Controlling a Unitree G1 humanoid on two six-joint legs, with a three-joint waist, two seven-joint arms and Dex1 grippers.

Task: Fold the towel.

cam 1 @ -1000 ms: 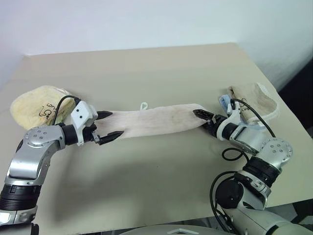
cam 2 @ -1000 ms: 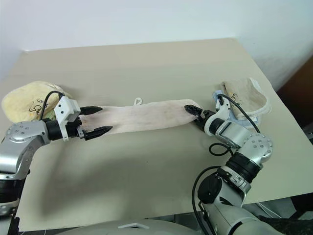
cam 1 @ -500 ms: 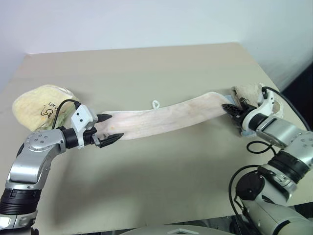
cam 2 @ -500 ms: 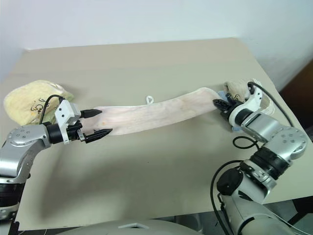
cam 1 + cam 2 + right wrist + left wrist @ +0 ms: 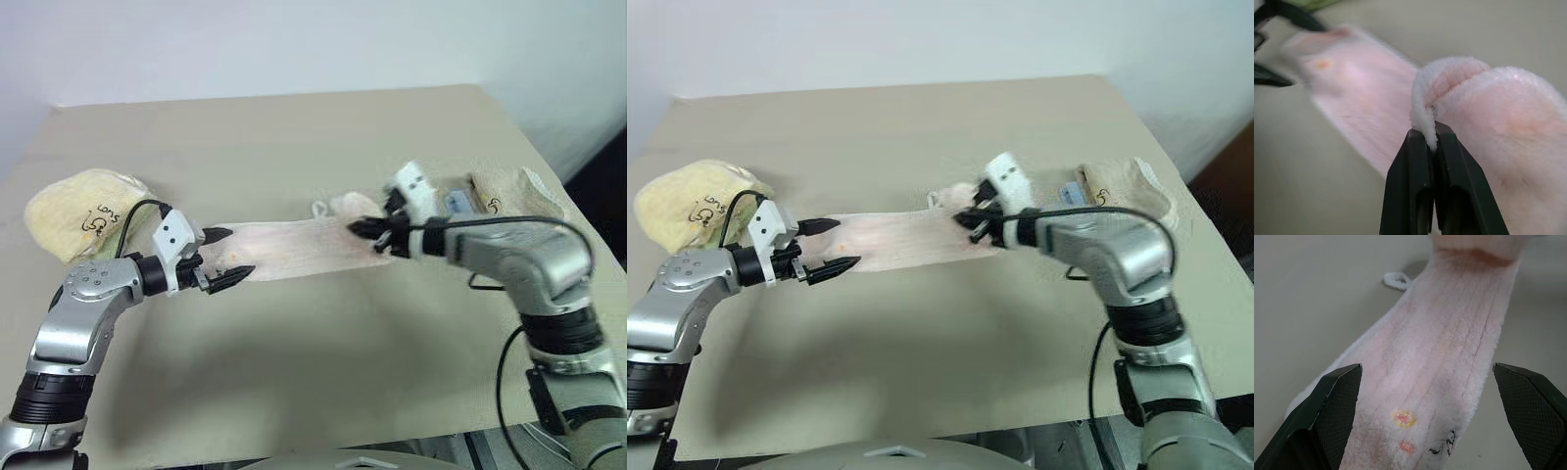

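While you are carrying the fold across, work from these lines.

Towel position: the long pale pink-white terry towel (image 5: 284, 248) is lying lengthwise across the middle of the beige tabletop (image 5: 294, 372), with its right end raised off the surface and doubling back toward the left; its small white loop tag (image 5: 319, 208) is sitting on the far long edge, just beside the lifted end.

Right gripper: your right gripper (image 5: 1431, 142) is clamping fully down on the towel's end, with a thick roll of cloth bunching above the 2 black fingers; it is hanging over the strip's right part.

Left gripper: your left gripper (image 5: 224, 257) is standing wide apart and holding nothing, its 2 fingers straddling the towel's left end just above the cloth.

Step in hand: by my reading, you are bringing the right end over to meet the left.

Doing it well: you are aiming to lay the carried end square on the left end, so keep it low and its edges in line with the strip below. Consider pinning the left end first, since the flat part may drag.

Neighbours: the crumpled yellow towel with black print (image 5: 78, 211) and the beige towel with white trim (image 5: 509, 191) are lying well apart at either side; steer wide of both.
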